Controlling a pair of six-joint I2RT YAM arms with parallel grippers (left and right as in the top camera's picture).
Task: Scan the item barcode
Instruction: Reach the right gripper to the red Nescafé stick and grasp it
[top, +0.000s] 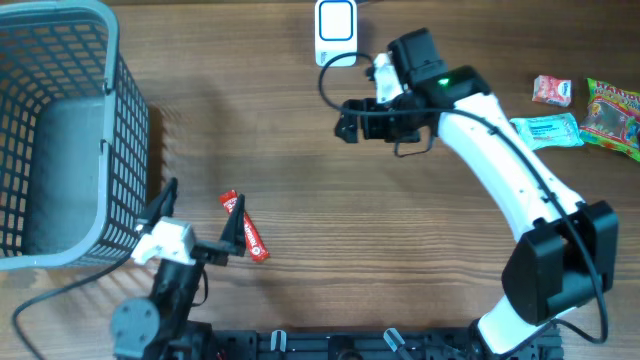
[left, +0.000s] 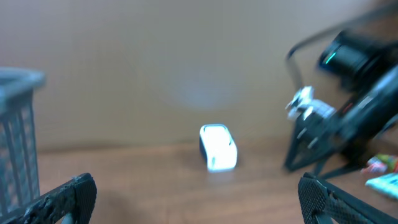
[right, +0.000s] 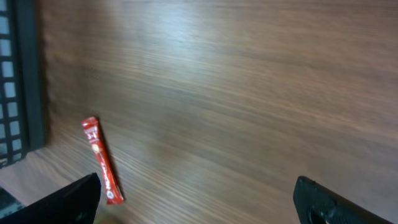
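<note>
Red sachet (top: 244, 227) lay flat on desk (top: 330, 200), front-left area, well below L tool (left: 193, 182); no contact. L tool spread wide, unloaded. R tool (right: 198, 185) likewise spread, unloaded, positioned nr white scanner (top: 335, 25) at far edge. Grey basket (top: 130, 130) stood left of sachet; snack pkts (top: 610, 110) far right.

table (top: 300, 170): matt grained wood | basket (top: 132, 140): matt plastic | sachet (top: 245, 228): glossy film

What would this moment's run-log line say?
left fingers: open, empty | right fingers: open, empty | red sachet: lying on table, unheld | white scanner: at far edge
</note>
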